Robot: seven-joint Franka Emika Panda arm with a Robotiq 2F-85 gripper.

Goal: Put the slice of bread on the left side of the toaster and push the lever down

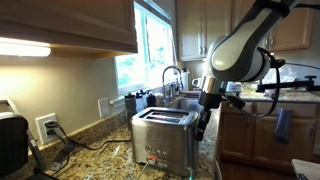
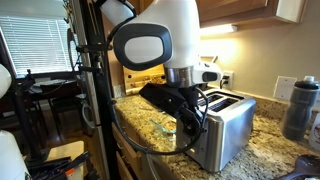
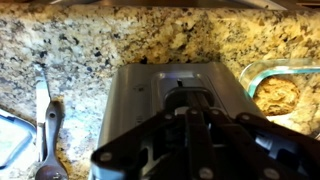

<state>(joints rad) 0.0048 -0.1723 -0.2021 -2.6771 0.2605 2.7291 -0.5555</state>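
The stainless-steel toaster (image 1: 160,133) stands on the granite counter and shows in both exterior views (image 2: 228,125). In the wrist view its end face (image 3: 150,95) fills the middle. My gripper (image 1: 204,122) is at the toaster's narrow end, low against it (image 2: 190,122). In the wrist view its fingers (image 3: 186,112) are pressed together and shut right over the lever slot (image 3: 180,86). I see no slice of bread that I can name. A tan patch shows inside a glass dish (image 3: 277,93), and I cannot tell what it is.
The clear glass dish (image 2: 165,125) sits on the counter beside the toaster's end. A metal utensil (image 3: 45,125) lies on the other side. A sink faucet (image 1: 172,78), a black appliance (image 1: 10,142) and a dark bottle (image 2: 300,105) stand farther off.
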